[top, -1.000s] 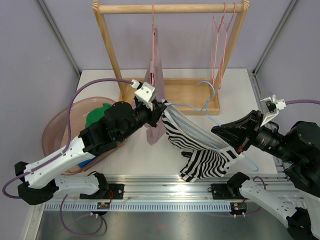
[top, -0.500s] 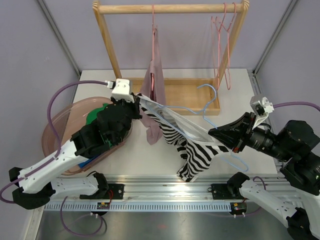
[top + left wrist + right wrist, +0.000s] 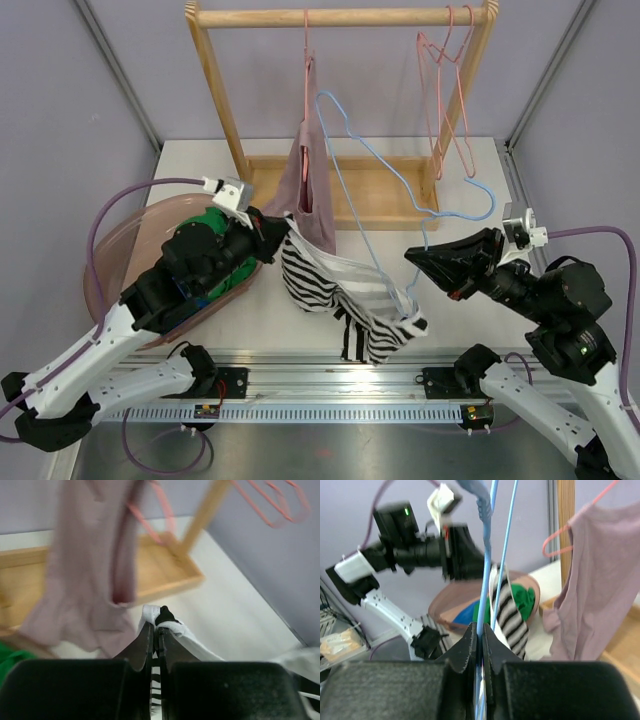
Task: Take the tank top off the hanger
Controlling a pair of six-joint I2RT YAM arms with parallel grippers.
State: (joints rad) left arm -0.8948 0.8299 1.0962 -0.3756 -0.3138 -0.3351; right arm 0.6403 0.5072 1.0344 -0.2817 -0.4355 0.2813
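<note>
The black-and-white striped tank top hangs stretched between both arms above the table's front. My left gripper is shut on its white-edged strap, pinched at the fingertips. My right gripper is shut on the wire of the light-blue hanger, which stands tilted upward with one corner high by the rack. In the right wrist view the blue hanger rises from my right gripper, and the tank top drapes beside it. The garment's bunched lower end still hangs round the hanger's low end.
A wooden clothes rack stands at the back, with a mauve garment on a pink hanger and empty pink hangers at the right. A pink basin holding green and blue clothes sits at the left, beneath my left arm.
My left gripper closed on the strap and pulled it left toward the basin. My right arm tipped the blue hanger upright, and the tank top slid down toward its low end.
</note>
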